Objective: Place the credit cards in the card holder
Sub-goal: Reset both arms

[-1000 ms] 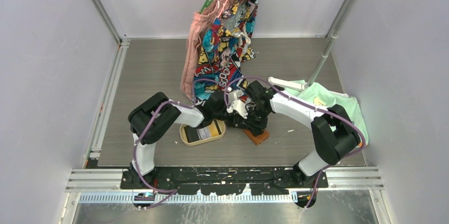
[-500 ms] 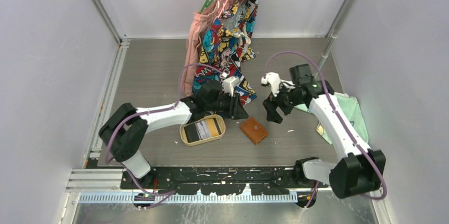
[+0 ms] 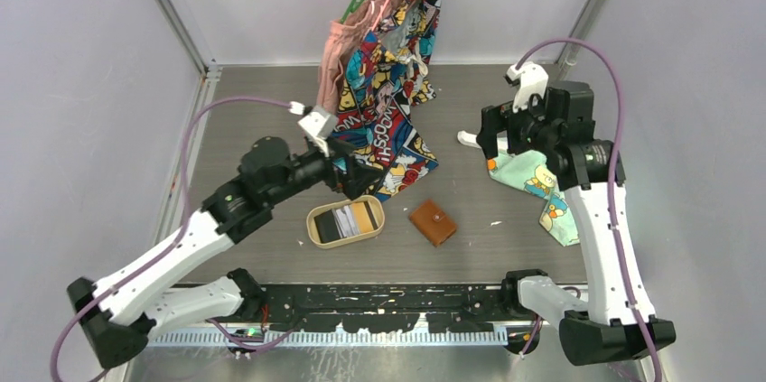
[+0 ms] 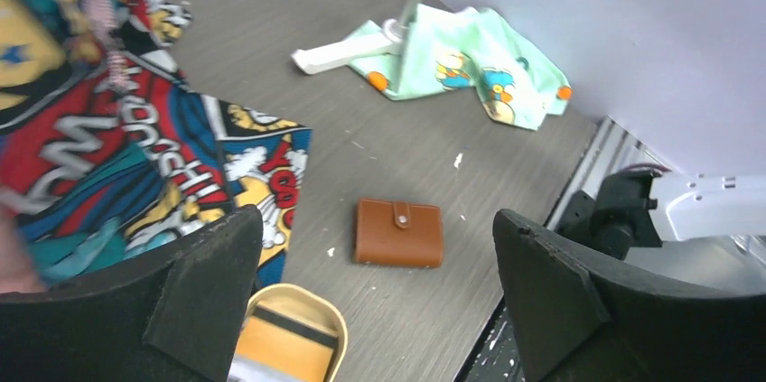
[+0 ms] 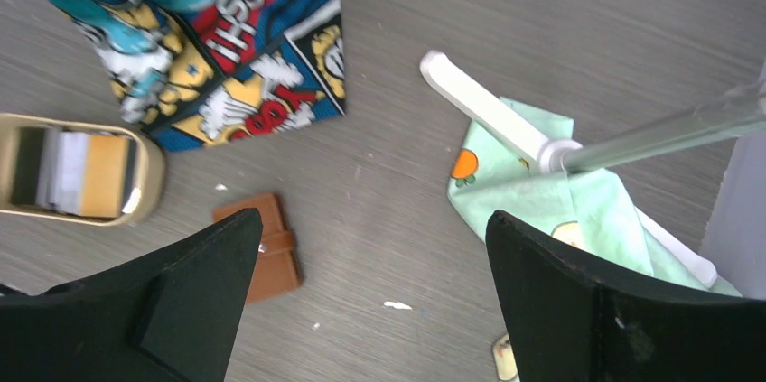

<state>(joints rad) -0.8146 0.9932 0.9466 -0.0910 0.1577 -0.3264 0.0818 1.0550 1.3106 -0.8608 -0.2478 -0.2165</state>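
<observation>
The card holder (image 3: 433,222) is a tan-brown wallet lying closed and snapped on the table, right of the oval wooden tray (image 3: 312,229). The credit cards (image 3: 347,219), black, striped and yellow, lie inside that tray. My left gripper (image 3: 358,176) hovers open and empty above the tray's far side. In the left wrist view the card holder (image 4: 398,233) shows between the wide-apart fingers of the left gripper (image 4: 377,218), far below them. My right gripper (image 3: 492,132) hangs open and empty high at the right. In the right wrist view the card holder (image 5: 271,265) is partly behind a finger of the right gripper (image 5: 375,218).
A comic-print garment (image 3: 388,84) hangs from a pink hanger and a pink one (image 3: 325,84) from a green hanger at the back. A mint-green cloth (image 3: 542,188) lies round the rack pole (image 3: 565,66) and its white foot (image 3: 470,140) at the right.
Both arms have lifted and swung apart from the card holder, the left to the left, the right to the back right. Both grippers have opened. The card holder stays on the table.
</observation>
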